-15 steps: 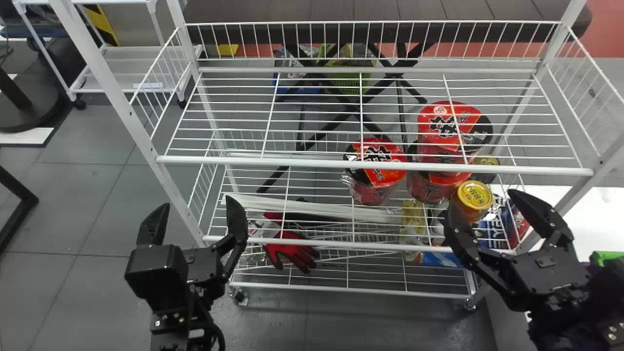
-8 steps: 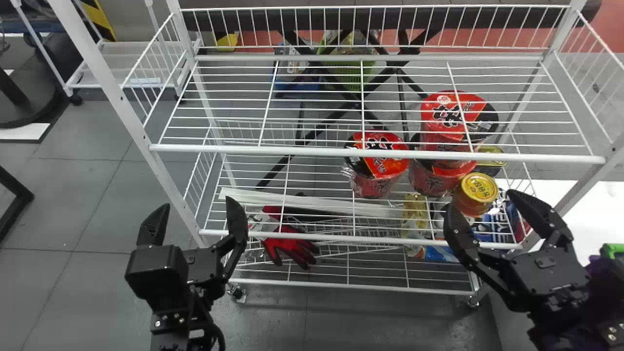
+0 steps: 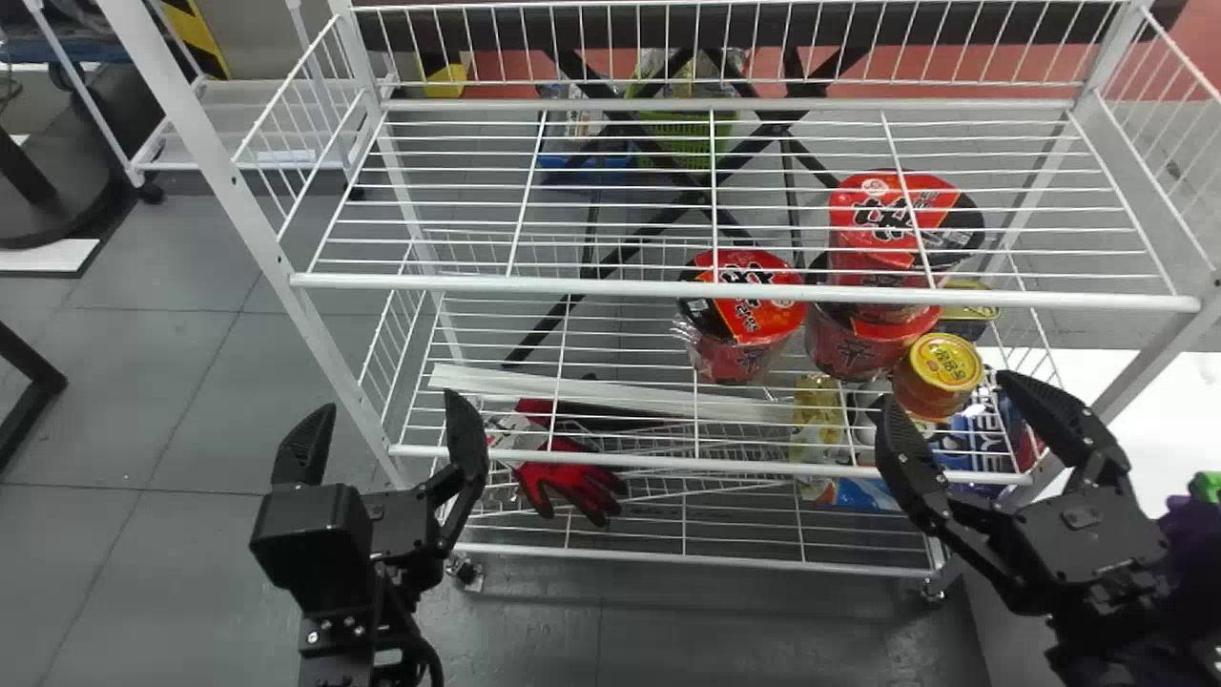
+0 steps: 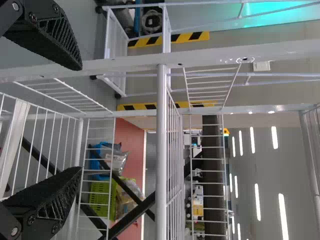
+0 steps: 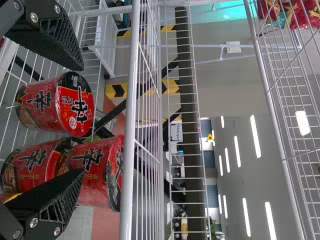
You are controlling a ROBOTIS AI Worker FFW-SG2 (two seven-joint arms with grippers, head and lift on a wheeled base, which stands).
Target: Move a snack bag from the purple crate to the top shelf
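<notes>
A: Snack bag, where?

B: Glossy red snack bags (image 5: 302, 14) up on a high white wire shelf (image 5: 284, 159). Can't tell from here which is the task's one. There's also a cut-off dark purple object (image 3: 1190, 549) beside the right arm, a bright green piece (image 3: 1210, 485) near its top; can't tell if that's the crate.

A: Right end effector (image 3: 946, 396)?

B: Released, fingers apart, holding nothing. It's at the white wire rack's (image 3: 572, 285) right end, near a round yellow-lidded jar (image 3: 940, 372).

A: Left end effector (image 3: 389, 408)?

B: Released too, fingers spread, at the rack's left end.

A: Rest of the rack?

B: Below the upper shelf, a red noodle cup with a black-and-red lid (image 3: 742, 320), then two red noodle cups stacked (image 3: 887, 224) just beside it. Lower, toward the left, a red-and-black fabric glove (image 3: 572, 482).
</notes>
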